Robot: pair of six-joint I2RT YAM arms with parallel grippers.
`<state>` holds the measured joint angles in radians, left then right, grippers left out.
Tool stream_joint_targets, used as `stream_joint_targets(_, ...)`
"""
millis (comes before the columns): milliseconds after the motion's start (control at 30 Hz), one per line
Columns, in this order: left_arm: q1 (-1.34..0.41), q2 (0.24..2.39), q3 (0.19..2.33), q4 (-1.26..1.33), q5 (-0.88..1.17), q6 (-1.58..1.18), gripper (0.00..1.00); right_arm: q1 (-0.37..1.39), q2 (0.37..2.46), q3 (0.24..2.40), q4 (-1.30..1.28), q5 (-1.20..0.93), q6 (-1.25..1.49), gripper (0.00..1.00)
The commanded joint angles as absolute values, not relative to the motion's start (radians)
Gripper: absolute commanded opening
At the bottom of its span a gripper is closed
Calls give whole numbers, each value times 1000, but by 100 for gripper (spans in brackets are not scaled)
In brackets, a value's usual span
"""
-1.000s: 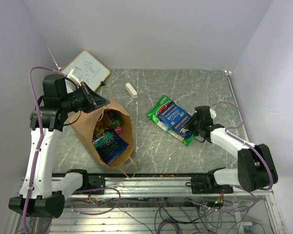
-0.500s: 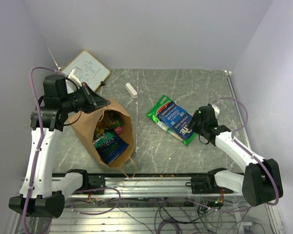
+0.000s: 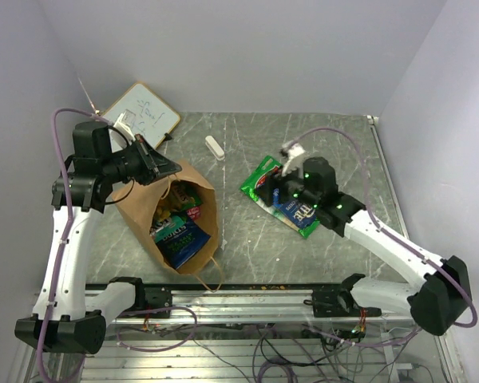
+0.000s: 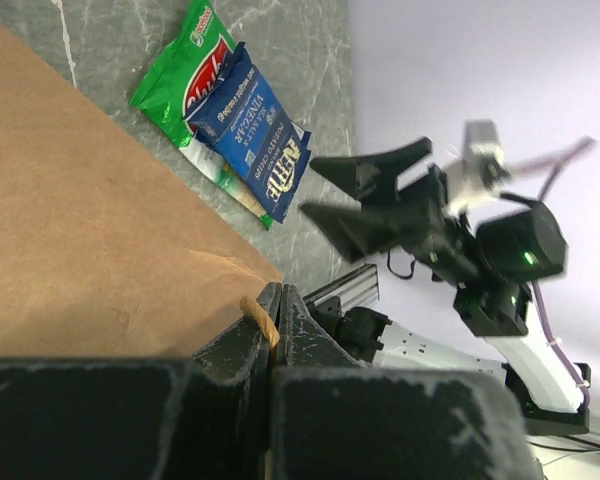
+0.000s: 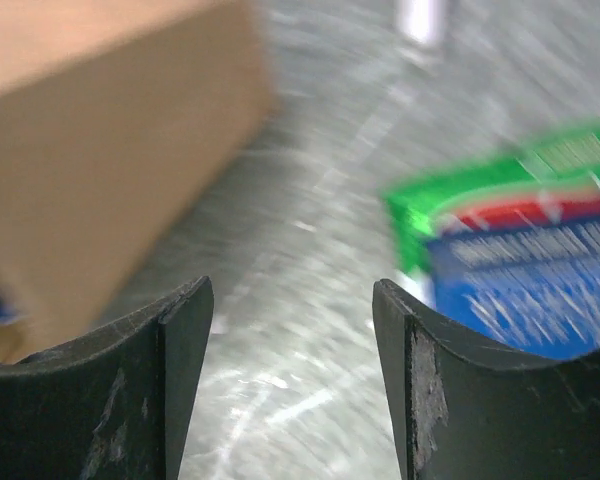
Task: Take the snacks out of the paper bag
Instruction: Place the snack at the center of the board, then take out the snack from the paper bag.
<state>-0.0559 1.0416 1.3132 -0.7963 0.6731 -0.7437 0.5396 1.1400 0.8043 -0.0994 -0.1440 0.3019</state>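
Note:
The brown paper bag [image 3: 136, 209] lies open on the left of the table. My left gripper [image 3: 172, 167] is shut on its twisted handle [image 4: 259, 316] at the far rim and holds the mouth up. Inside the bag lie a blue-green packet [image 3: 178, 237] and a small red one [image 3: 193, 212]. A green packet [image 3: 259, 177] and a blue packet [image 3: 297, 212] lie overlapped on the table at centre right. My right gripper [image 3: 273, 191] is open and empty above them, pointing left toward the bag [image 5: 90, 150]. The right wrist view is blurred.
A wood-framed whiteboard [image 3: 144, 112] leans at the back left. A small white block [image 3: 215, 147] lies behind the bag. A metal rail [image 3: 247, 297] runs along the near edge. Walls close in on the left, back and right.
My right arm has swung left from beside the packets to above them, jaws open. The left gripper still holds the bag handle in the same place.

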Motion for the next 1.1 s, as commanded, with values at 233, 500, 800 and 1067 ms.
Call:
stream_joint_targets(233, -54, 1051, 1315, -769, 685, -733, 7, 1110, 1224, 912, 81, -472, -490, 69)
stream_joint_targets(500, -54, 1046, 1328, -795, 668, -721, 7, 1239, 1475, 1100, -125, -376, -883, 72)
stream_joint_targets(800, -54, 1043, 1362, -806, 655, -716, 7, 1242, 1620, 1192, -281, -388, -1083, 69)
stream_joint_targets(1067, -54, 1037, 1358, -800, 656, -730, 7, 1245, 1670, 1175, -261, -327, -1121, 66)
